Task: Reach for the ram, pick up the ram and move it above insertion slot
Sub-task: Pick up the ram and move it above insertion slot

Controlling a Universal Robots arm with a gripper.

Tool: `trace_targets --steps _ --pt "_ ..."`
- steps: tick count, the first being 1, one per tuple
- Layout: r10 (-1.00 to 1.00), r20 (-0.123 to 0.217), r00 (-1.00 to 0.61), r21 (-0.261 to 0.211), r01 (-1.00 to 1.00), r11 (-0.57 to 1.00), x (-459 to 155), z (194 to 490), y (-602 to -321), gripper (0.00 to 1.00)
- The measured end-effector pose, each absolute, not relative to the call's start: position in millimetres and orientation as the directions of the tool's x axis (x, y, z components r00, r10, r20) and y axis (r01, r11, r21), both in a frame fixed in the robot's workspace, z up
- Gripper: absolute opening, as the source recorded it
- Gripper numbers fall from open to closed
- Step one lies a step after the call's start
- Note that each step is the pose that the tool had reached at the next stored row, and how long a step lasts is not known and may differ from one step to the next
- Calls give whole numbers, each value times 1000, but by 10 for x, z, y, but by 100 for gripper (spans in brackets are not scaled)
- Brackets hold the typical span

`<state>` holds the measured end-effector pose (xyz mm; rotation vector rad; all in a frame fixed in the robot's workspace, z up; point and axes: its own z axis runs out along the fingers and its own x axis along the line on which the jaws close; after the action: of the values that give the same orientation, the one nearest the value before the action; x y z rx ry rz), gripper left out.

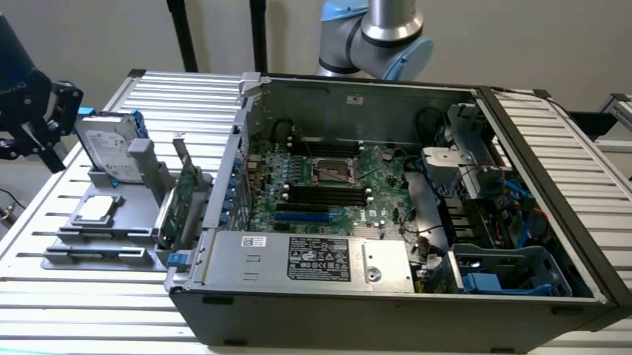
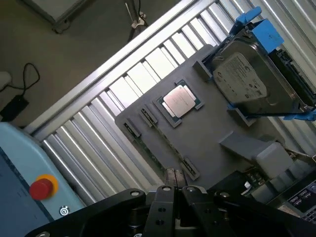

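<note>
- We see the gripper (image 2: 174,176) in the wrist view with its two fingertips pressed together, nothing pinched between them.
- The tips hang over the edge of the grey tray (image 2: 222,131). They are well above it.
- The ram (image 2: 157,154) stands on edge in one of two parallel clip holders on that tray. It reads as a thin green line, and its near end lies just beyond the fingertips. We see no contact between gripper and ram.
- The CPU (image 2: 180,101) lies flat in its square nest just beside the holders.
- The hard drive (image 2: 247,81) stands in a blue-edged bracket at the tray's far end from the gripper, well apart from the ram.
- In the exterior view the tray lies on the slatted table (image 1: 59,310), at that view's left, just beside the open case (image 1: 395,299).
- A green card (image 1: 183,200) with a metal bracket stands upright between the tray's other parts and the case wall.
- Inside the case the motherboard (image 1: 296,170) lies bare, and the dark slots (image 1: 326,194) run in a row just beside the processor socket. They are well apart from the ram.
- The arm (image 1: 385,29) rises behind the case's far wall.
- A red button (image 2: 42,187) sits on a pale blue panel at the table's edge.
</note>
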<state>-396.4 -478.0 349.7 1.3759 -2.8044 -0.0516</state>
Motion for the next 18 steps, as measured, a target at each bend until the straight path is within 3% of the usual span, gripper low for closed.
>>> trace_targets --steps 18 --pt "-946 1 -325 37 -945 325 -3964 3475 -4781 10"
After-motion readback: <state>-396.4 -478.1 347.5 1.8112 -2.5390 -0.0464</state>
